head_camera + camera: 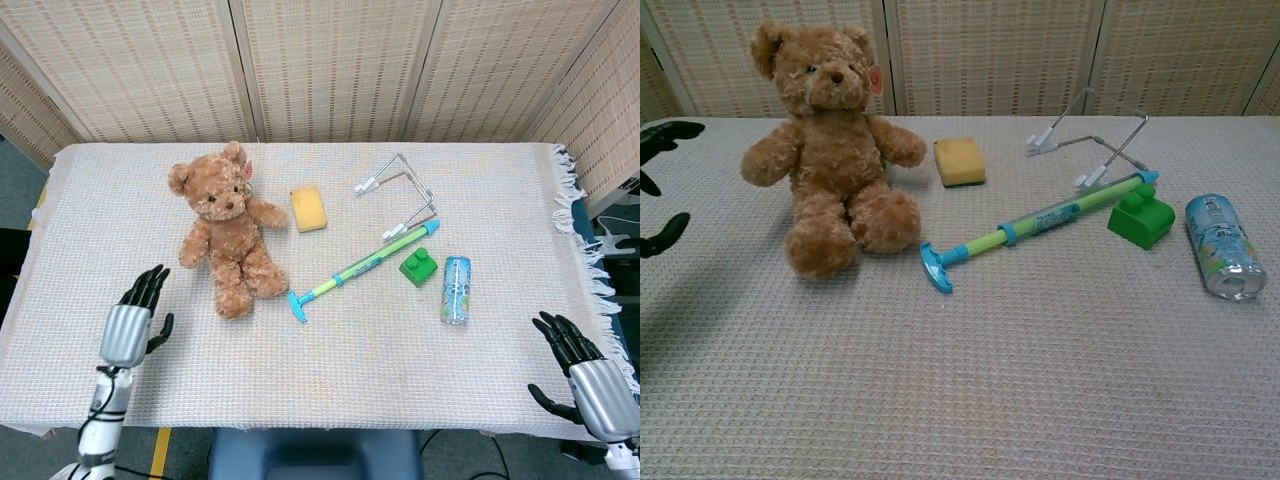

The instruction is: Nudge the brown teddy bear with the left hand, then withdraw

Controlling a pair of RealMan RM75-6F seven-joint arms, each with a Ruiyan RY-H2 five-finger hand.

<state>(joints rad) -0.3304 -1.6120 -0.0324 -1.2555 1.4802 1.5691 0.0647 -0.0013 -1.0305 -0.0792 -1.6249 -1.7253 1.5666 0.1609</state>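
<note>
The brown teddy bear [226,229] sits upright on the cloth-covered table [320,380], left of centre; the chest view shows the bear [831,152] facing forward with both arms out. My left hand [131,321] hovers near the table's front left, well apart from the bear, fingers spread and holding nothing. In the chest view only its dark fingertips [662,135] show at the left edge. My right hand [580,368] is at the front right corner, open and empty.
A yellow sponge [309,208] lies right of the bear. A green-and-blue stick [362,265], a green block [418,266], a lying blue can [456,289] and a metal wire frame [402,190] occupy the middle right.
</note>
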